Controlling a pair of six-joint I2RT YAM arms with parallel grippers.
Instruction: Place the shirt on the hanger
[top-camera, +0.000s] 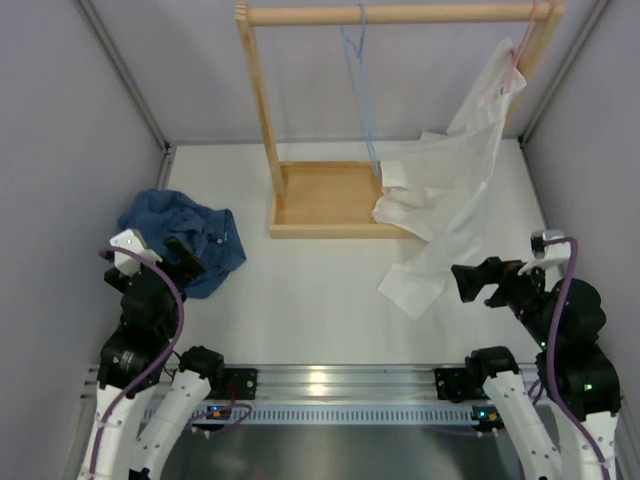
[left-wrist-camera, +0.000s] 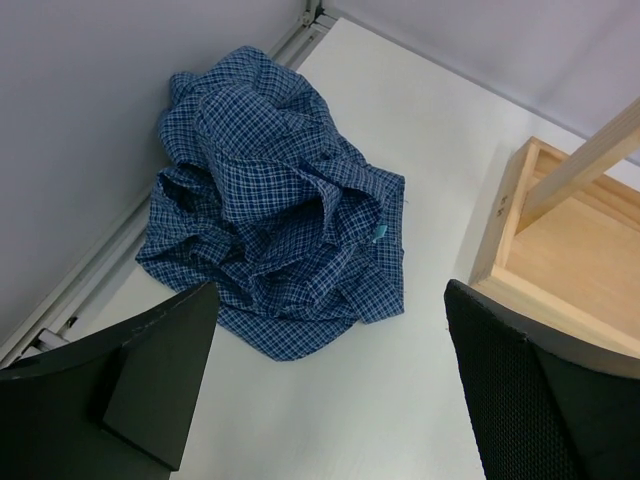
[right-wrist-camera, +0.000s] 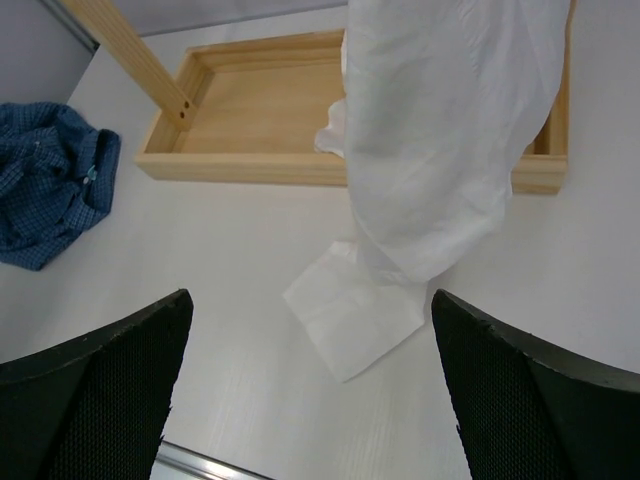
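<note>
The blue checked shirt (top-camera: 185, 237) lies crumpled on the table at the left, near the wall. It also shows in the left wrist view (left-wrist-camera: 275, 210) and at the left edge of the right wrist view (right-wrist-camera: 45, 180). The light blue wire hanger (top-camera: 362, 90) hangs empty from the wooden rail. My left gripper (top-camera: 185, 255) is open and empty, just in front of the shirt, jaws wide apart in its wrist view (left-wrist-camera: 330, 400). My right gripper (top-camera: 470, 283) is open and empty near the white shirt's sleeve end, its jaws wide in its wrist view (right-wrist-camera: 310, 400).
A wooden rack (top-camera: 320, 205) with a tray base stands at the back centre. A plain white shirt (top-camera: 450, 190) hangs from a pink hanger (top-camera: 517, 62) at the rail's right end and drapes onto the table (right-wrist-camera: 440, 170). Grey walls close in on both sides.
</note>
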